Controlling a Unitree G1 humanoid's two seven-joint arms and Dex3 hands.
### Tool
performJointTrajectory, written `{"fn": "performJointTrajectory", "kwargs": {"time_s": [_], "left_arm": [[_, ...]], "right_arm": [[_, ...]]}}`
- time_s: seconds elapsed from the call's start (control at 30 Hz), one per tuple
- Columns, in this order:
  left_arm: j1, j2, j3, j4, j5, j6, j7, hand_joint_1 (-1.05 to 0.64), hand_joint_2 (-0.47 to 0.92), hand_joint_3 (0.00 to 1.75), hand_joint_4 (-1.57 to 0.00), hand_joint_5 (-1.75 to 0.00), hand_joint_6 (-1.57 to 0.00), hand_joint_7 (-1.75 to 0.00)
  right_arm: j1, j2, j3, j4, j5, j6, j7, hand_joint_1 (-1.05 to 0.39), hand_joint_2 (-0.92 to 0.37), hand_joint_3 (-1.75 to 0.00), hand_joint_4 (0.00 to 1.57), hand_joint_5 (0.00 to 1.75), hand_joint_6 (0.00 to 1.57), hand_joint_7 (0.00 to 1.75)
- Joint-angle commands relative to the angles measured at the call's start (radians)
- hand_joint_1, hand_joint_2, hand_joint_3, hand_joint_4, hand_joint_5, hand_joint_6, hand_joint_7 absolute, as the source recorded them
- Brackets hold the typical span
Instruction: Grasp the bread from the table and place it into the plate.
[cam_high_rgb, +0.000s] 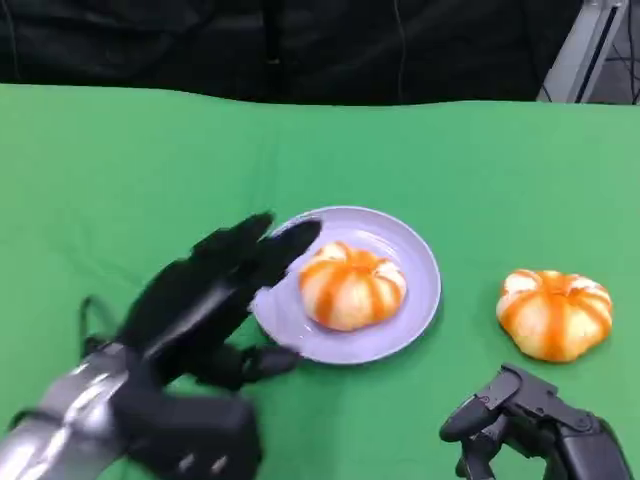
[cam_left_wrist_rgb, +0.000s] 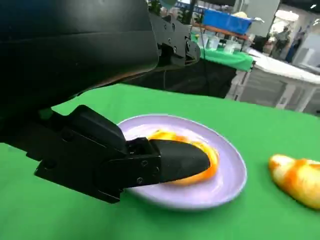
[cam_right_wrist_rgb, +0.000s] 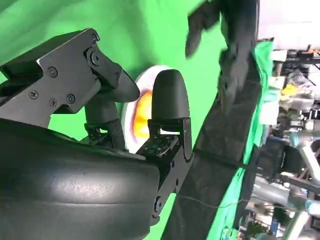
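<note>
Nearest the head camera, the left hand is seen at lower left on its silver forearm — blurred, fingers spread apart, nothing held between them. Its fingertips overlap the near-left rim of the lavender plate; whether they touch the rim or hover above it cannot be told. In the left wrist view one black finger is laid across the front of the bread on the plate, hiding most of it; contact is not clear.

At lower right the right hand is cut off by the frame edge. Its fingers are loosely curled, apart, with nothing in them, well above the green table cloth. In the right wrist view its shell and fingers block much of the scene; a sliver of the plate and an orange patch of bread are made out between them.

One bread — round, pale, orange-striped — is set inside the plate, slightly right of its middle. A second bread lies on the cloth to the right of the plate, apart from it and just beyond the right hand; in the left wrist view it is cut off at the frame edge.

Farther back, the cloth ends at a dark backdrop; a grey frame piece is partly seen at upper right.
</note>
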Motion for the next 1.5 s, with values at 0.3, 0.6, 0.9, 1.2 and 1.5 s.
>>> {"fn": "performJointTrajectory", "kwargs": {"time_s": [0.3, 0.6, 0.9, 1.2, 1.5], "left_arm": [[0.225, -0.118, 0.167, 0.049, -0.267, -0.354, 0.141, -0.39, 0.92, 0.4, -0.41, -1.05, -0.73, -0.23], [0.333, -0.209, 0.237, -0.005, -0.357, -0.324, 0.106, -0.03, 0.36, 1.43, -0.91, -1.62, -0.91, -1.27], [0.342, -0.243, 0.254, -0.034, -0.424, -0.201, 0.009, -0.1, 0.35, 1.48, -0.86, -1.75, -0.8, -1.5], [0.328, -0.249, 0.253, -0.015, -0.483, -0.203, -0.086, -0.14, 0.36, 1.42, -0.88, -1.75, -0.81, -1.54], [0.331, -0.275, 0.264, -0.033, -0.519, -0.17, -0.119, -0.15, 0.39, 1.39, -0.85, -1.75, -0.8, -1.53]], "right_arm": [[0.008, -0.021, -0.01, -0.012, 0.007, -0.01, 0.006, -0.09, -0.52, -1.14, 0.6, 1.64, 0.66, 1.36], [0.009, -0.03, -0.026, -0.011, 0.017, -0.009, 0.015, -0.06, -0.52, -1.16, 0.61, 1.66, 0.67, 1.34], [0.011, -0.039, -0.046, 0.007, 0.018, -0.038, 0.019, -0.05, -0.5, -1.18, 0.61, 1.65, 0.69, 1.33], [-0.004, -0.038, -0.052, 0.018, 0.01, -0.037, 0.014, -0.05, -0.53, -1.13, 0.62, 1.61, 0.69, 1.34], [-0.008, -0.04, -0.058, 0.021, 0.024, -0.037, 0.024, -0.04, -0.54, -1.12, 0.62, 1.64, 0.69, 1.32]]}}
